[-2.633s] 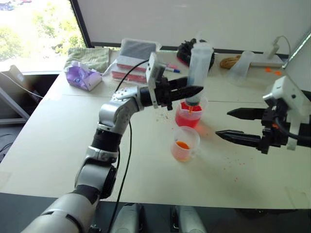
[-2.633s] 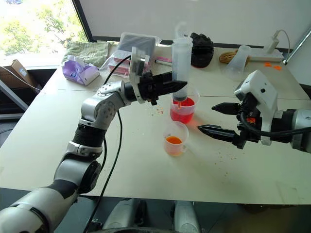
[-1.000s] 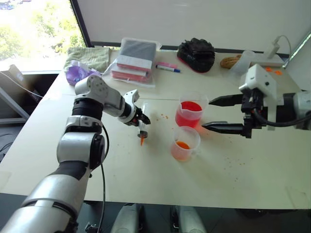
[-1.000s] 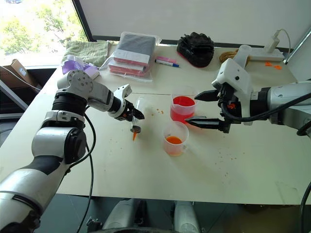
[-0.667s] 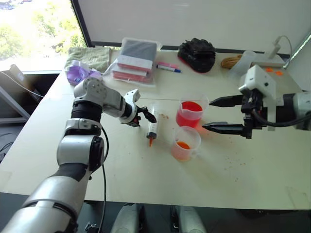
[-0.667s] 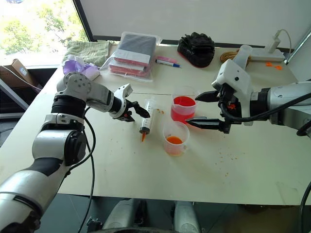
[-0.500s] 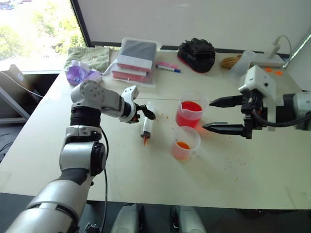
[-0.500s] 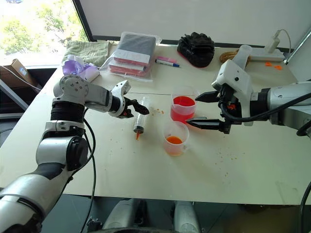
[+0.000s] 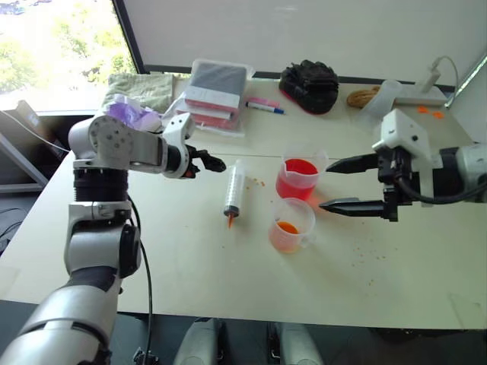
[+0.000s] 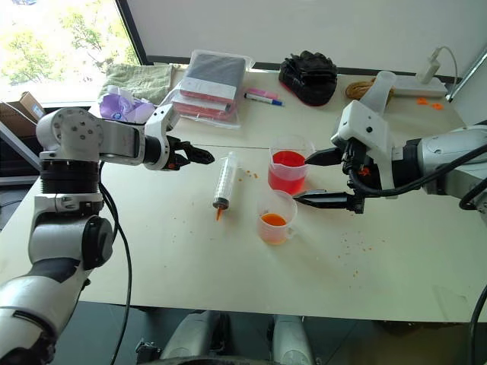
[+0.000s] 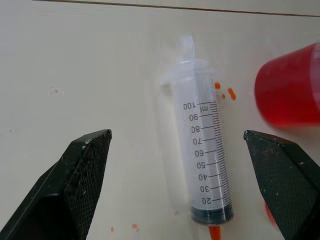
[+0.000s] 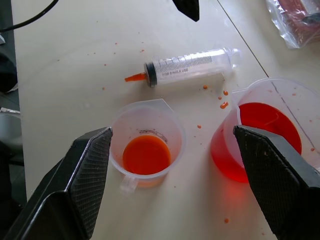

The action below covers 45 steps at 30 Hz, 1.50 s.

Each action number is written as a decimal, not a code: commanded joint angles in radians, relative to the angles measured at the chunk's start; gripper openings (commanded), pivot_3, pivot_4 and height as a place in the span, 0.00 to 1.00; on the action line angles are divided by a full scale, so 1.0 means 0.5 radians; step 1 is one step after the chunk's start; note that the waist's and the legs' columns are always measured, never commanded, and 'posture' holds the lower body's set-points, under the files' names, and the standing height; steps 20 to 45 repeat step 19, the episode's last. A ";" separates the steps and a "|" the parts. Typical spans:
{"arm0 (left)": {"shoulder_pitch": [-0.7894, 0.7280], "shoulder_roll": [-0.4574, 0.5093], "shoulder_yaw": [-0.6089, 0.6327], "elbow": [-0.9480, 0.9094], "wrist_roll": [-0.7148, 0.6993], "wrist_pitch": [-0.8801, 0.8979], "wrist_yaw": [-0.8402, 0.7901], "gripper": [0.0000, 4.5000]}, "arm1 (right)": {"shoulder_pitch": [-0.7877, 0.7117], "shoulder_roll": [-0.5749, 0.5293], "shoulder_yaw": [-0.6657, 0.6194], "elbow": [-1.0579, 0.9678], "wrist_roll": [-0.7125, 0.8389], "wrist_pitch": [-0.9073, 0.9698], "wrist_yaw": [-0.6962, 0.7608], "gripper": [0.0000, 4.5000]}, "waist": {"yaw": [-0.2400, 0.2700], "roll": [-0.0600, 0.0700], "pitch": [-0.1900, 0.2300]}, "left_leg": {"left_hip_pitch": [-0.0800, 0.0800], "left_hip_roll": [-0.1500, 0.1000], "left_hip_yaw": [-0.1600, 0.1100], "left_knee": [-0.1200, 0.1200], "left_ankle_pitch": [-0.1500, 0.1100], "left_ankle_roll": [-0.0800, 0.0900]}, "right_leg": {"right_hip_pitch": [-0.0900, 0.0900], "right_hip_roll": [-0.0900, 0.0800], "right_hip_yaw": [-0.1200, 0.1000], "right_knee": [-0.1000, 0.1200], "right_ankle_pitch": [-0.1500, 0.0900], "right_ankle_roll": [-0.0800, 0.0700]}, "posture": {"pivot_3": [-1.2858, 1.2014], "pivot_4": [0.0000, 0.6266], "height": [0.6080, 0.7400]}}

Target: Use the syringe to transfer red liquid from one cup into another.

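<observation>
Syringe (image 11: 204, 155) lies flat on the pale surface (image 11: 90, 70), clear barrel empty, dark plunger seal pushed down by the 20 mark next to the orange tip, printed scale reading up to 100 ml. Left end effector (image 11: 192, 192) spread wide with its two black textured fingers (image 11: 75, 185) on either side of the barrel, neither one touching it (clear gaps both sides). Wider cup (image 11: 290, 87) with red liquid (image 11: 292, 92) sits just beside the syringe's flanged end, a few orange droplets (image 11: 225, 92) on the surface between them.
</observation>
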 commanded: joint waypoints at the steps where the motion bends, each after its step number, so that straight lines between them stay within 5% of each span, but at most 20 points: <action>1: 0.037 0.118 -0.030 -0.086 -0.143 0.017 -0.003 1.00 | -0.050 0.006 0.023 0.029 -0.075 -0.065 0.050 0.91 | -0.002 0.000 0.000 | 0.000 0.000 0.000 0.000 0.000 0.000 | 0.000 0.000 0.000 0.000 0.000 0.000 | 0.52 0.24 1.00; 19: 0.102 0.211 -0.046 -0.124 -0.561 0.017 0.243 1.00 | -0.117 0.061 0.064 0.058 -0.175 -0.057 0.129 0.91 | -0.001 0.000 0.000 | 0.000 0.000 0.000 0.000 0.000 0.000 | 0.000 0.000 0.000 0.001 0.000 0.000 | 0.52 0.24 1.00; 45: 0.102 0.211 -0.046 -0.124 -0.561 0.017 0.243 1.00 | -0.117 0.061 0.064 0.058 -0.175 -0.057 0.129 0.91 | -0.001 0.000 0.000 | 0.000 0.000 0.000 0.000 0.000 0.000 | 0.000 0.000 0.000 0.001 0.000 0.000 | 0.52 0.24 1.00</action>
